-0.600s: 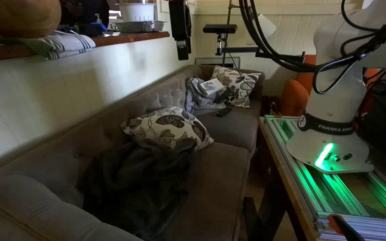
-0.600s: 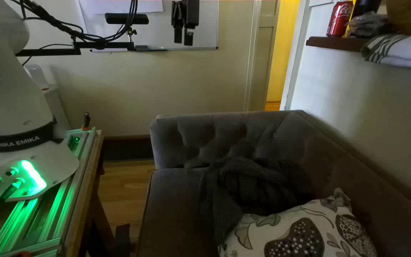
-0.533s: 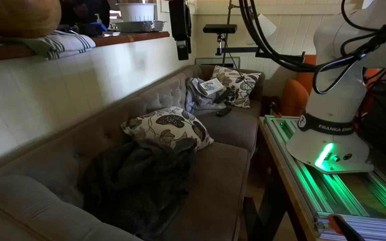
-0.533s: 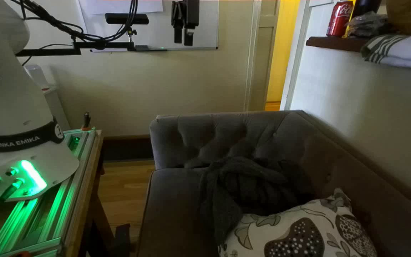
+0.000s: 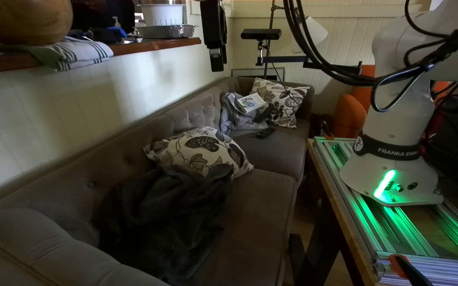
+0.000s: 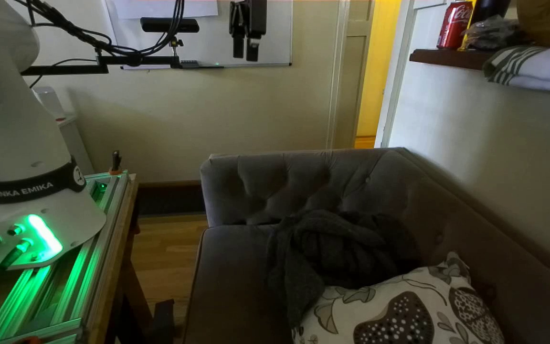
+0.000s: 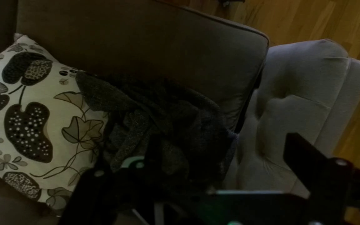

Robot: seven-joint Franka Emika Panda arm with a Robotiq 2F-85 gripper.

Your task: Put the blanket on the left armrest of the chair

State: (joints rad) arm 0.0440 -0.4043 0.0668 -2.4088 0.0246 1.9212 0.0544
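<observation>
- Hovering high over the worktop [image 6: 229, 282], which here is a sofa seat, the pincer [image 6: 245, 50] points straight down, well apart from everything below.
- In the wrist view its fingers [image 7: 303, 156] stand wide apart, with nothing held between them.
- A dark grey blanket [image 5: 169, 222] lies in a loose heap toward the worktop's back corner, at the end beside the armrest [image 6: 294, 186]; one flap overlaps a patterned pillow [image 5: 201, 149] near the back edge.
- That armrest rises along the worktop's end edge and is probably the left one the task means. The blanket appears to touch its inner face; none of it shows on top.
- The step in hand looks like the approach, ahead of any grasp; lifting and laying are not yet done.
- Next, the pincer likely needs to sink onto a raised fold away from the pillow, close firmly, lift until the trailing cloth clears the armrest, then lower it across the top. A shallow pinch could let the soft-looking fabric slip.
</observation>
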